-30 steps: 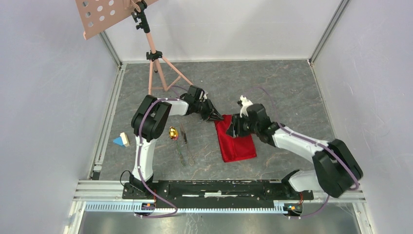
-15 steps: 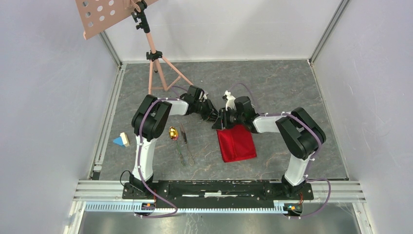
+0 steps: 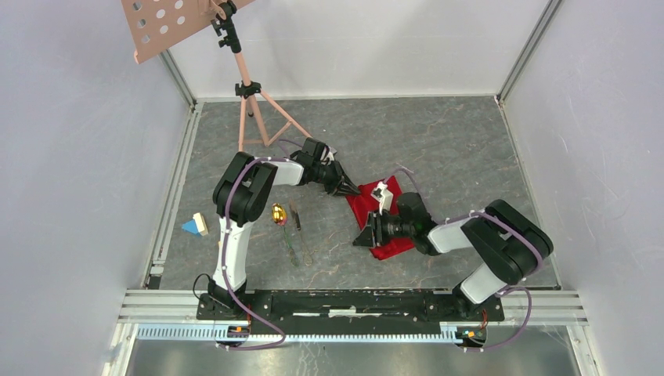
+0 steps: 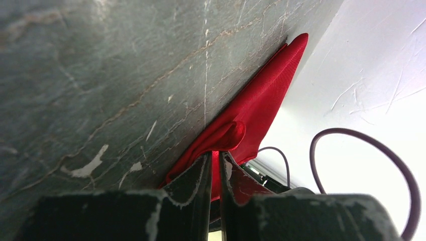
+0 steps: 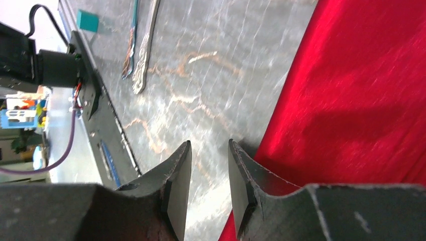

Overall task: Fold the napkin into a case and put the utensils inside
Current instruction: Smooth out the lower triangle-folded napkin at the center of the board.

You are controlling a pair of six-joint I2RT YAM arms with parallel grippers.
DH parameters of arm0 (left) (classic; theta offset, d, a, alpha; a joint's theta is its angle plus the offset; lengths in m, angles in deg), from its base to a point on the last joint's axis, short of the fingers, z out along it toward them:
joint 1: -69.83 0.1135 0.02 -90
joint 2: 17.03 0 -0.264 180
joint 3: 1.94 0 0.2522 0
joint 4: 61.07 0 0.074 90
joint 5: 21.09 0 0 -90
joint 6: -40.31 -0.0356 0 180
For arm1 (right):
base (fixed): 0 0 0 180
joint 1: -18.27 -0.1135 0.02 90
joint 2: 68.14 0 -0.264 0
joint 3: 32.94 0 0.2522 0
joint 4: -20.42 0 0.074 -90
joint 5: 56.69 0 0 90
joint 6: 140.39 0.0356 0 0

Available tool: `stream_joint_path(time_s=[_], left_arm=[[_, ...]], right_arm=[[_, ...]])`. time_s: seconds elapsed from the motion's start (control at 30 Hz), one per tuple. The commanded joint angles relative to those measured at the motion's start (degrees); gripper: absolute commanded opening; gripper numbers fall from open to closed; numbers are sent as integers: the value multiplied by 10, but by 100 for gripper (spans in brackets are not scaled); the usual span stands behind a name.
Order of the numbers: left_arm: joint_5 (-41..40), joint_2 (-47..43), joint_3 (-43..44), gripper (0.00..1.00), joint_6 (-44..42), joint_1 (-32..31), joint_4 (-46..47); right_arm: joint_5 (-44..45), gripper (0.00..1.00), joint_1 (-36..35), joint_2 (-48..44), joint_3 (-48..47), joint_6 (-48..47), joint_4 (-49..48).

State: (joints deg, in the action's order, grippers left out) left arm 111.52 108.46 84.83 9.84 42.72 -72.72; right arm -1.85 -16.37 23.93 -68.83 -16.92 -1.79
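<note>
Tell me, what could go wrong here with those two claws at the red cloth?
The left gripper pinches only a small bunched corner of the napkin; a pull might slip it free.
The right gripper stands open at the napkin's edge, mostly over bare table, so closing could miss the fabric.
The utensils lie nearby; a dragged cloth might nudge them.

napkin (image 3: 362, 207): middle hidden under right arm (image 3: 438, 231) | dark utensils (image 3: 296, 235): too thin to tell apart
</note>
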Motion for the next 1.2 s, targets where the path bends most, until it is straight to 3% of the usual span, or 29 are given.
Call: stream_joint_path(time_s=[0.0,0.23,0.57,0.73,0.83,1.03,1.17], left_arm=[[-31,25,4,17,-15,0,-18],[-30,16,3,17,-16,0,-18],[-31,10,4,17,-16,0,-18],[-25,-8,11,19,-18,0,-40],[-12,-31,15,24,-12,0,-42],[15,-89,42,46,-16,-1,-71],[-16,-146,47,53,-72,-2,-138]], right_arm=[[-11,39,-1,-53,30,20,-9],[-20,41,32,-102,54,-10,45],[-15,39,-3,-139,177,54,-37],[54,42,5,-233,93,-37,174],[64,45,40,-261,51,-80,245],[151,50,84,-226,-59,-166,405],[169,49,75,-192,-67,-159,401]])
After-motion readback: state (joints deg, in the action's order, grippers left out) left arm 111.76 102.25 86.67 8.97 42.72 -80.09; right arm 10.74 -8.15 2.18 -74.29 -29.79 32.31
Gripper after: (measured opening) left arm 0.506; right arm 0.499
